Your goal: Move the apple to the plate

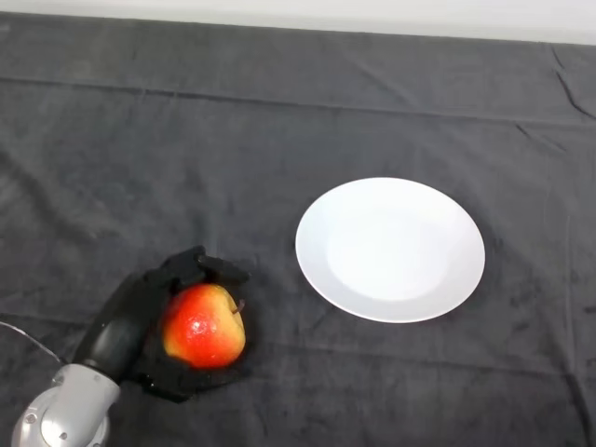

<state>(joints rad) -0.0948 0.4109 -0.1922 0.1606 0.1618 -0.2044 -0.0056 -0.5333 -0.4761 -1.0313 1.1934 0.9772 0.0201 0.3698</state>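
Observation:
A red and yellow apple [204, 327] sits at the lower left of the dark cloth. My black left hand [138, 312] wraps it from the left, fingers curled over its far side and thumb under its near side. The silver-grey forearm [65, 414] enters from the lower left corner. A round white plate [390, 248] lies bare to the right of the apple, a short gap between them.
The dark cloth [279, 130] covers the whole table, with creases across the far part. A pale strip of wall [372, 17] runs along the far edge.

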